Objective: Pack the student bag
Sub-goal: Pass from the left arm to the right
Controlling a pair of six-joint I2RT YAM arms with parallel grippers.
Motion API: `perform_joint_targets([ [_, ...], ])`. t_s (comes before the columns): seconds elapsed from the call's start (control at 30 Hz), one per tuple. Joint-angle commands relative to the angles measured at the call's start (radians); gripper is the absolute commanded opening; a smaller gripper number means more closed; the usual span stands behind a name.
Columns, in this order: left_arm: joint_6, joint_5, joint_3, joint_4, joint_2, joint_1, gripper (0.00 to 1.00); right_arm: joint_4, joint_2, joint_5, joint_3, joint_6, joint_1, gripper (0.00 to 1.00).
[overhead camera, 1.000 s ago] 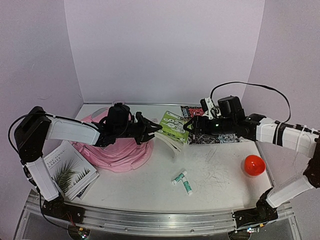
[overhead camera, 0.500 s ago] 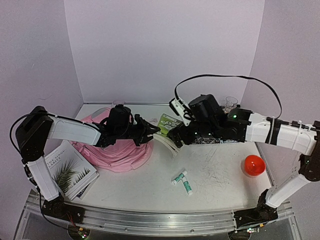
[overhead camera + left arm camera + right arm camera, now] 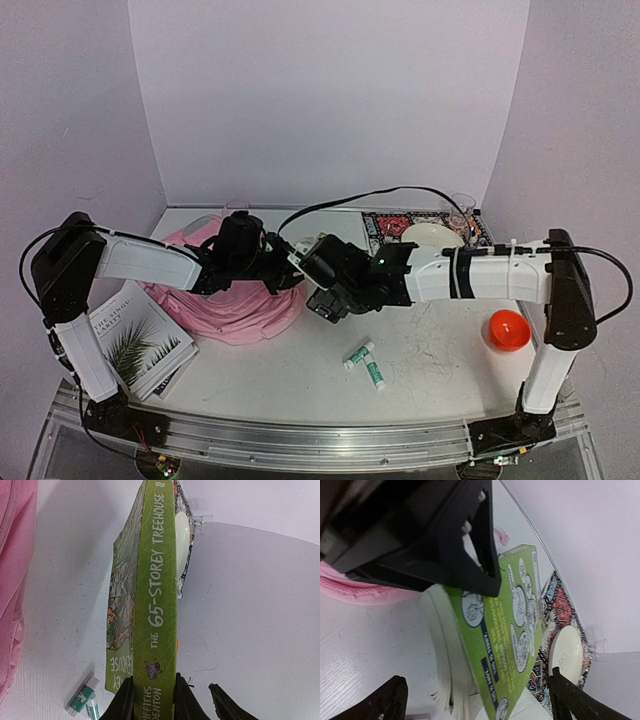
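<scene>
Student bag [image 3: 232, 305] lay flat on the left half of the table [image 3: 440, 350], a pink heap reaching back toward the rear wall. At the far left, just beside the bag's near edge, sat a white book [image 3: 135, 340] with a palm leaf on its cover, on the front corner of the table.

Left arm reached across the top of the bag toward the table's middle. Left gripper [image 3: 154, 700] had its jaws pinching the green book [image 3: 156, 605] at the spine end; the spine read "The 65-Storey Treehouse". The book stood out from the fingers [image 3: 122, 702] over the white tabletop, with the pink fabric along the left edge of the wrist view.

Right arm stretched leftward from the right side, its wrist meeting the left gripper near the bag's right edge. Right gripper [image 3: 480, 702] had its jaws spread wide, with nothing between them. Its camera showed the green book's cover and fanned white pages ahead, with a black finger of the left gripper over the book's upper edge.

Two green-and-white tubes [image 3: 365, 363] lay together on the table in front of the right wrist. Farther back and to the right lay a patterned red-and-black mat [image 3: 385, 228], with a cream plate [image 3: 432, 236] on it and a clear cup [image 3: 461, 208] at its far corner. A red ball [image 3: 508, 330] sat near the right edge, well apart from the rest.
</scene>
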Motion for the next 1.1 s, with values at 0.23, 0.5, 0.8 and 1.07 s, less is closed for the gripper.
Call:
perform_joint_targets([
  [0.23,-0.053,-0.011,0.032,0.102,-0.076,-0.005,0.00,0.002,0.118,0.221,0.055,-0.023,-0.003,0.95],
  [0.5,-0.089,0.002,0.031,0.102,-0.092,-0.006,0.00,0.124,0.088,0.181,-0.037,-0.028,-0.003,0.69],
  [0.8,-0.110,0.019,0.017,0.102,-0.118,-0.006,0.00,0.253,0.031,0.140,-0.129,-0.104,-0.004,0.30],
  [1.07,-0.112,0.016,-0.013,0.101,-0.162,-0.006,0.02,0.288,-0.026,0.106,-0.183,-0.077,-0.006,0.00],
])
